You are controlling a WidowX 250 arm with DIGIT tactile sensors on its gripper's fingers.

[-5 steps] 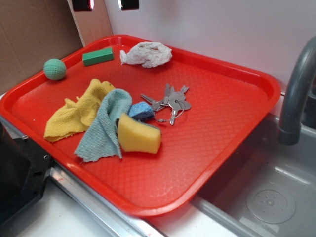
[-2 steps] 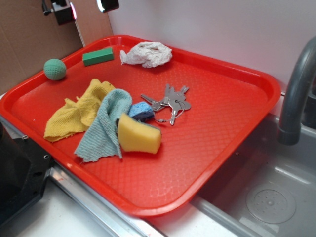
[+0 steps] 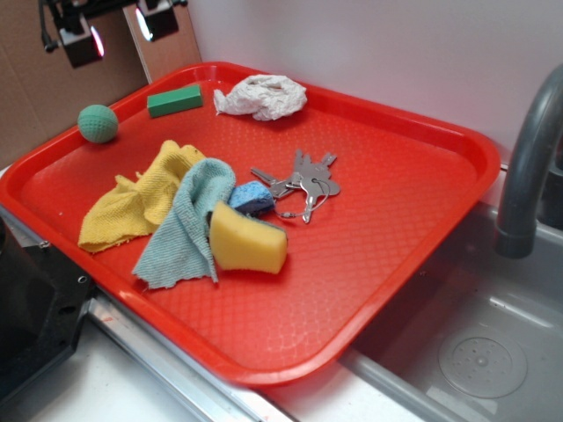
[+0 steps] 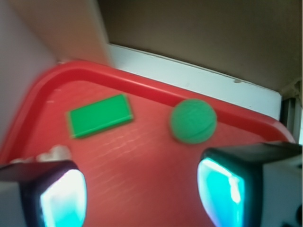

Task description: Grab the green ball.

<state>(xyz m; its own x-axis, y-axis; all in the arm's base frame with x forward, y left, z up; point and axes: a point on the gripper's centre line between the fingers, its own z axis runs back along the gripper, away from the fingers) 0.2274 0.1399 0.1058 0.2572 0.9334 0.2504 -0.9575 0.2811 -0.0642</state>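
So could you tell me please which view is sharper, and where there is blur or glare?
Exterior view: sharp, evenly lit, green ball crisp with little shadow. Wrist view: soft and blurred throughout, green ball and green block fuzzy-edged; gripper fingertips out of focus, glowing bright cyan.

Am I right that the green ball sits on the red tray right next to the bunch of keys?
Not quite. The green ball does sit on the red tray, but at its far corner near the green block; the keys lie mid-tray, as the exterior view shows.
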